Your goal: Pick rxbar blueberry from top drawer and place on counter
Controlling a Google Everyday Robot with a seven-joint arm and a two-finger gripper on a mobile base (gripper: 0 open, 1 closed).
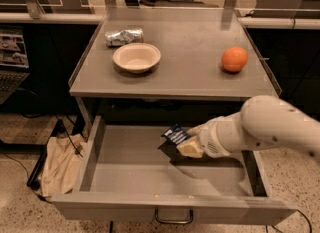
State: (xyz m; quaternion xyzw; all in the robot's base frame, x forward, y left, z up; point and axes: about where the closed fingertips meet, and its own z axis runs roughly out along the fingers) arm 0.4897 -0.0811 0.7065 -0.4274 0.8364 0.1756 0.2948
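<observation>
Pincer [186, 140] down inside the open drawer [125, 174], right of middle, reaching in from the right on a thick white arm [270, 127]. Pressed together on the bar [174, 135], with one pale tip above and one yellowish tip below, and the navy wrapper pinched at its right end. Looks like a sound hold, though the contact itself is partly hidden by the wrist.

Bar sticking out to the left of the pincer, toward the middle of the drawer. Long axis roughly left to right and tilted, not flat. Seems raised well off the grey floor, judging by the dark shadow beneath.

Only one arm here, so no choice of side.

Next move, most likely: draw the bar up and a little toward the drawer's front, away from the edge of the bench [190, 77], which overhangs the back part of the drawer. Then lift higher and carry it forward over the top. Worth watching the free left end of the bar near that edge, since a knock there could twist the wrapper in the grip.

On the bench: a cream bowl [136, 57] left of middle, a crumpled foil packet [124, 37] just behind it, and an orange [234, 58] well apart on the right. Bare stretch between bowl and orange, probably the easiest place to set the bar down.

On the drawer's front, a small dark handle [173, 218]. On the floor to the left, a pale cloth bag [60, 162].
</observation>
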